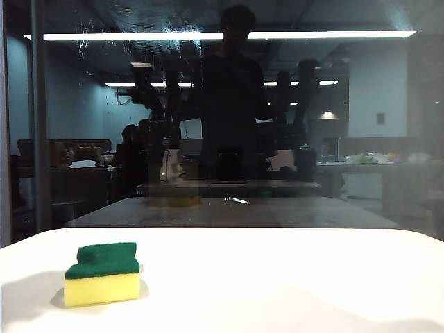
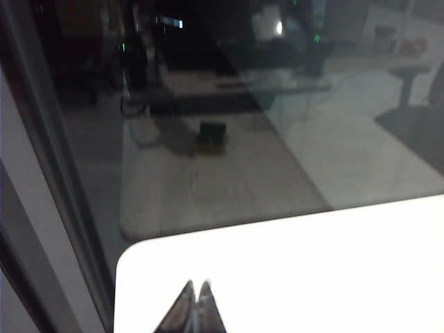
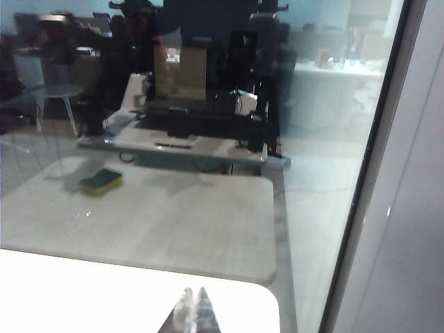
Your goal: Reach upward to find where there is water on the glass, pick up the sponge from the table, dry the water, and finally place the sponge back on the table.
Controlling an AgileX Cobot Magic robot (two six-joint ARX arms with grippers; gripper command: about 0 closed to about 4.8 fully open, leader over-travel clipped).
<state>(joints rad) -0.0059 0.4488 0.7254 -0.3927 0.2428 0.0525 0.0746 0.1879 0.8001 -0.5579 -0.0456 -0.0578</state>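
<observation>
- Sponge (image 1: 103,275) sits untouched on the near left of the white surface (image 1: 291,277), green scouring side up, yellow foam below; nothing is gripping or touching it.
- Glass (image 1: 291,139) rises along the far edge of the surface, dark and mirror-like, showing a standing figure, the robot's arms and the room lights.
- Water (image 1: 149,41) shows as thin pale streaks and specks high on the pane, mostly upper left around the long bright light strip, with a fainter patch toward the upper right corner.
- Left pincer (image 2: 196,286) is clenched, fingertips pressed together with nothing between them; it hangs over the near left corner of the surface, facing the pane.
- Right pincer (image 3: 193,293) also looks clenched and empty, tips meeting, above the near right corner of the surface; the sponge appears in its camera only as a reflection in the pane.
- Neither arm appears directly in the outside camera, only as reflections.
- Progress, as I judge it: very early. The wet streaks are in sight, so the searching part seems under way, but the sponge is not yet picked up.
- Left to do: grasp the sponge, lift it to the streaks, wipe them dry, and set it back on the surface.
</observation>
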